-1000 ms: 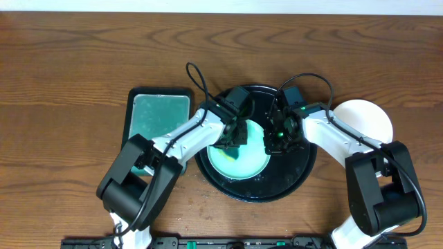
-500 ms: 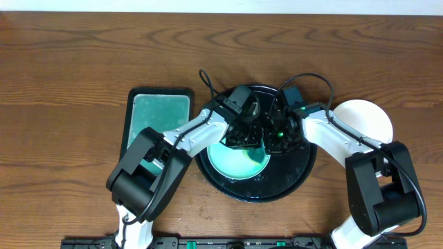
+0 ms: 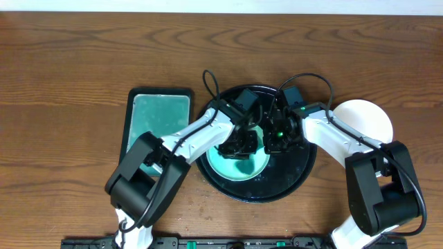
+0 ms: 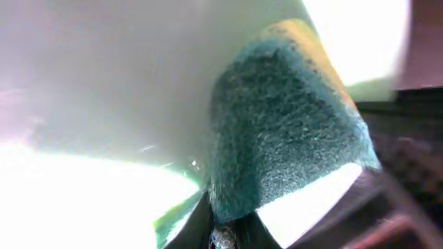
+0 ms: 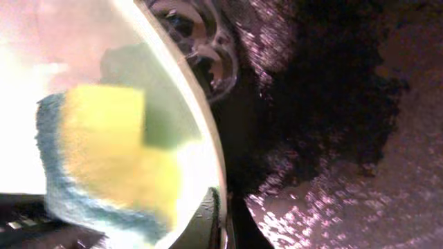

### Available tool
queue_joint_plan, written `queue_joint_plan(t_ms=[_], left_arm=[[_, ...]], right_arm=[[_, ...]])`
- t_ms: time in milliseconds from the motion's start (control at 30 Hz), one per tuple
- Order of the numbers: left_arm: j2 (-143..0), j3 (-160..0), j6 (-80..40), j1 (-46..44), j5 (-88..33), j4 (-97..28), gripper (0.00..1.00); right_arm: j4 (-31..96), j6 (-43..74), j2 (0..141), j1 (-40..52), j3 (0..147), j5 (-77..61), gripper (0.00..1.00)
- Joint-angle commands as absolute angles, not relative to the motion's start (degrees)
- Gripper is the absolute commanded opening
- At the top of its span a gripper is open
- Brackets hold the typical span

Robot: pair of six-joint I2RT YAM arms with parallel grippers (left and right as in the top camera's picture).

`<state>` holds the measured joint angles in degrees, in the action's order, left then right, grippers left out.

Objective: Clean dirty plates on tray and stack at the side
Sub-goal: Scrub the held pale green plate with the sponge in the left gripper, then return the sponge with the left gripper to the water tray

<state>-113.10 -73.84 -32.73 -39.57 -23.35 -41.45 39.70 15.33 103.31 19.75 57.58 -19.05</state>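
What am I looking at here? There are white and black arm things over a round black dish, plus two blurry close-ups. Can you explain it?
These are two robot arms at a wooden table. The wide picture looks straight down from above. The two close-ups come from small cameras on each arm's wrist.

On the table sit a round black tray, a white plate to its right, and a rectangular tray with a teal pad to its left. A mint-green plate lies in the black tray.

The left gripper holds a sponge, yellow with a blue-green scrubbing side, against that plate. The right gripper seems to pinch the plate's rim, steadying it.
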Motion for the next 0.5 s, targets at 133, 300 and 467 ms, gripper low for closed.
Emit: queue_joint_plan(t_ms=[133, 300, 467], left_arm=[[-116.6, -72.9, -33.6, -33.8, 9.3, -52.3, 0.07], [-116.6, -76.4, -33.7, -31.2, 13.3, -56.5, 0.07], [-114.8, -81.5, -32.6, -30.7, 7.3, -61.3, 0.07]], right_arm=[[39.4, 14.7, 104.7, 20.3, 57.2, -16.5, 0.01], [39.4, 14.7, 104.7, 20.3, 57.2, -16.5, 0.01], [39.4, 14.7, 104.7, 20.3, 57.2, -16.5, 0.01]])
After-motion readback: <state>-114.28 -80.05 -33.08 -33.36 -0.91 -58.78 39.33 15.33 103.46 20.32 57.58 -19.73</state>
